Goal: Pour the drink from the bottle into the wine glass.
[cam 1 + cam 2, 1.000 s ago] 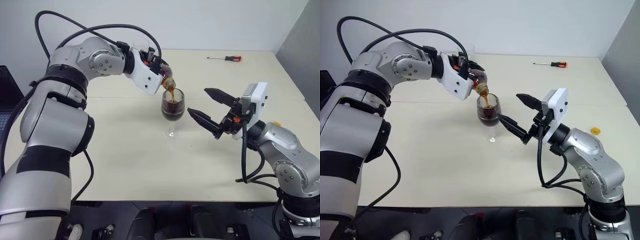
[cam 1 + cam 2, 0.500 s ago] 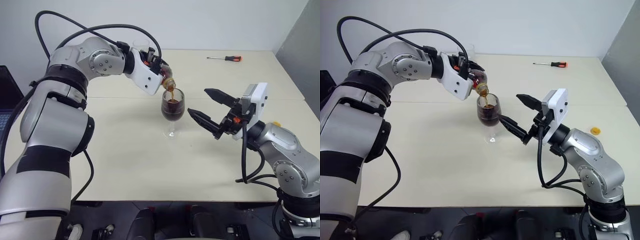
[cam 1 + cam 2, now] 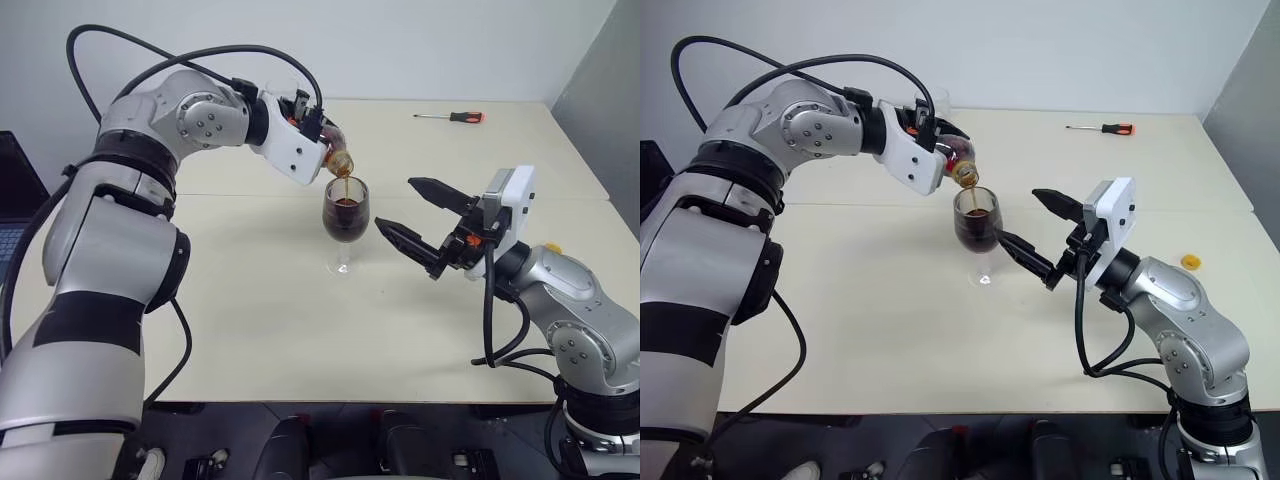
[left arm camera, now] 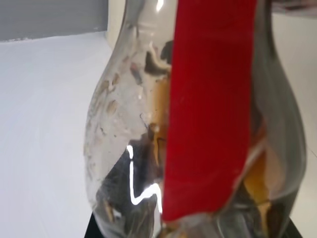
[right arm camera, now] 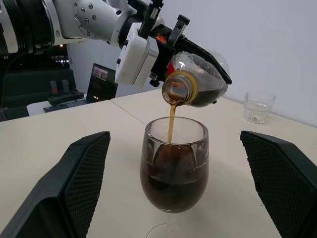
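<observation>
My left gripper [image 3: 318, 135] is shut on the bottle [image 3: 337, 157], a clear squat bottle with a red label [image 4: 208, 109]. It is tipped neck-down just above the wine glass [image 3: 345, 215]. A thin stream of the dark drink [image 5: 171, 121] runs from the bottle's mouth into the bowl, which is more than half full. A little drink remains in the bottle [image 5: 198, 82]. The glass stands upright on the table. My right gripper [image 3: 395, 202] is open just to the right of the glass, with its fingers pointing toward the bowl, touching nothing.
A short clear tumbler [image 5: 257, 106] stands at the back of the beige table [image 3: 260, 320], behind my left arm. A screwdriver [image 3: 452, 117] lies at the far right. A small yellow cap [image 3: 1189, 262] lies beyond my right arm. A laptop [image 3: 15, 190] is at the left edge.
The left wrist has turned a little and the bottle sits slightly less steep over the glass, still pouring. The right arm has not moved.
</observation>
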Tool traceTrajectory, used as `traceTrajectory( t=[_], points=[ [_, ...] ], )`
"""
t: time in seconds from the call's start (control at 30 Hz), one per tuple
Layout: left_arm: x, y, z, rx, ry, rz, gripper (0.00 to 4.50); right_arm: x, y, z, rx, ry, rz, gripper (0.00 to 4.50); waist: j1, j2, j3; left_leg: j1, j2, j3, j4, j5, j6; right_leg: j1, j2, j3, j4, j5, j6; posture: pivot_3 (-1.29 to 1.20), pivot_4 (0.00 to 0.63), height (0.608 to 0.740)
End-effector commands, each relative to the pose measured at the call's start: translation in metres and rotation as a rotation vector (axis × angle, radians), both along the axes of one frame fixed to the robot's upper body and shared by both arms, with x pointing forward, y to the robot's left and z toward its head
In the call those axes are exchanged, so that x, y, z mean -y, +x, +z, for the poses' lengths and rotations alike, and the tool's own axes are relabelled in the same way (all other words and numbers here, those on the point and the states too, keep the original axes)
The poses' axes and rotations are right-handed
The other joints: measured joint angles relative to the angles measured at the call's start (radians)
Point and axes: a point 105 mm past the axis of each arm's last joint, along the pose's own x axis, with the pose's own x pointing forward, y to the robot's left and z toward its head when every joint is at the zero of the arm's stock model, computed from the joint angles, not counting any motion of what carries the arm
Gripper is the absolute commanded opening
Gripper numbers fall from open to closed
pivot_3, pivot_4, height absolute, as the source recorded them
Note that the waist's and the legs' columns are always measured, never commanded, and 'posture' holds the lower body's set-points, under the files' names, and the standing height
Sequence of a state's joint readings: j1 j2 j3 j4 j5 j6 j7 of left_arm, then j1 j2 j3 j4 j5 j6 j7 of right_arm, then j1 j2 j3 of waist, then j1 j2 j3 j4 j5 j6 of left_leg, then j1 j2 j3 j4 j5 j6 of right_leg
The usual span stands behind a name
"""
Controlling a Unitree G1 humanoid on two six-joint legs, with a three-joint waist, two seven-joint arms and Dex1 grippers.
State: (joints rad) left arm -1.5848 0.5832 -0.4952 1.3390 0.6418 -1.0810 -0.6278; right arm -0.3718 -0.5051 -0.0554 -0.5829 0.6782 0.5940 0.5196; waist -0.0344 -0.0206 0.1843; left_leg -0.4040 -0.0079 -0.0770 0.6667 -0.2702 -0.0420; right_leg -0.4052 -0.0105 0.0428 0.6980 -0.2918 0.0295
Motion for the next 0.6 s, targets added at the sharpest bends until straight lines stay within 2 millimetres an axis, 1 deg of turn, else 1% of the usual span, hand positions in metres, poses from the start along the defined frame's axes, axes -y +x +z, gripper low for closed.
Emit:
traceTrajectory(
  t=[0.03, 0.3, 0.6],
  points=[
    [0.0, -0.0024, 0.0108, -0.006, -0.08, -0.01, 1.31, 0.0024, -0.0026, 0.0061, 0.04, -0.003, -0.007, 4.5, 0.0, 0.0, 0.0, 0.0, 0.0, 0.0, 0.0, 0.0, 0.0, 0.0, 0.0, 0.0, 0.0, 0.0, 0.0, 0.0, 0.15, 0.74],
    [-0.0056, -0.002, 0.008, -0.086, -0.166, 0.011, 1.31, 0.0022, -0.0017, 0.0056, 0.039, -0.003, -0.006, 4.5, -0.001, 0.0, 0.0, 0.0, 0.0, 0.0, 0.001, 0.0, 0.0, 0.0, 0.0, 0.0, 0.0, 0.0, 0.0, 0.0, 0.15, 0.74],
    [-0.0052, -0.0015, 0.0108, -0.28, -0.4, 0.013, 1.31, 0.0044, 0.001, 0.0038, 0.034, -0.006, -0.016, 4.5, -0.004, 0.0, 0.0, -0.001, 0.0, -0.001, 0.004, 0.0, 0.0, 0.0, 0.0, -0.001, 0.001, 0.0, 0.0, 0.0, 0.15, 0.74]
  ],
)
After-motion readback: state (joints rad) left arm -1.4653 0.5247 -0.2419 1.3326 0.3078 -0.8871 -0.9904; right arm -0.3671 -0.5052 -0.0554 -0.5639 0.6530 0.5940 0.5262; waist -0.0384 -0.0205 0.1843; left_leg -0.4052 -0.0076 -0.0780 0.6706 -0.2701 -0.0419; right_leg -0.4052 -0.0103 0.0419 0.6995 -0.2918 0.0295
